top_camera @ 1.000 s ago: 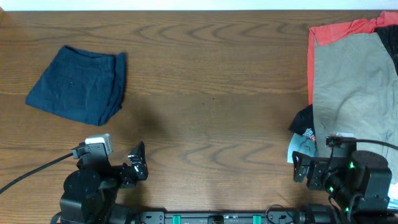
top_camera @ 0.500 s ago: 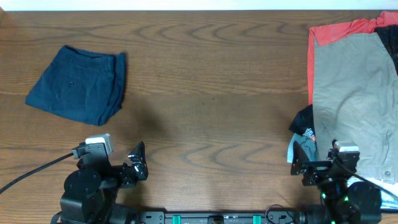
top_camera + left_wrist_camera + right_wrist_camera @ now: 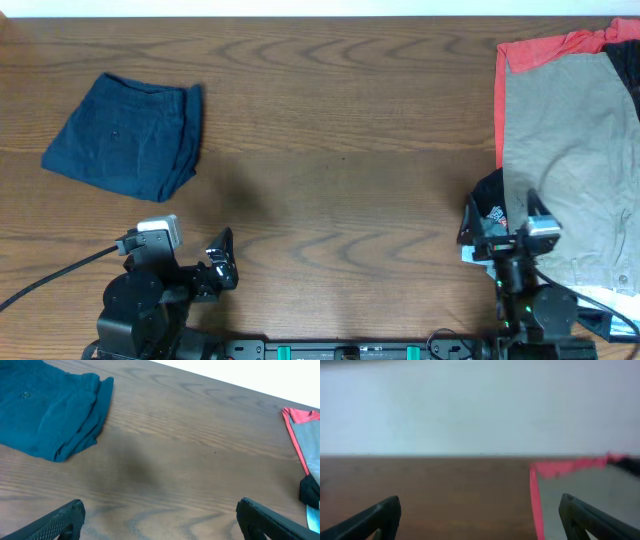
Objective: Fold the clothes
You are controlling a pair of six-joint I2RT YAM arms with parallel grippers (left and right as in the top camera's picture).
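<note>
The dark navy blue clothes (image 3: pixel 128 136) lie folded into a compact wrinkled bundle at the far left of the table; they also show at the upper left of the left wrist view (image 3: pixel 47 412). My left gripper (image 3: pixel 222 262) is open and empty near the front edge, well in front of and to the right of the bundle; its fingertips frame the left wrist view (image 3: pixel 160 520). My right gripper (image 3: pixel 478 232) is open and empty at the front right, beside the pile of other garments; its fingertips frame the right wrist view (image 3: pixel 480 520).
A khaki-grey garment (image 3: pixel 570 150) lies on a red garment (image 3: pixel 540 50) at the right edge, with dark and pale cloth (image 3: pixel 488 200) at its lower left. The red edge (image 3: pixel 536 495) shows in the right wrist view. A cable (image 3: pixel 50 275) trails at the front left.
The right arm has moved forward and turned, its gripper now level and pointing towards the table's far edge. The left arm and the navy bundle have not moved.
</note>
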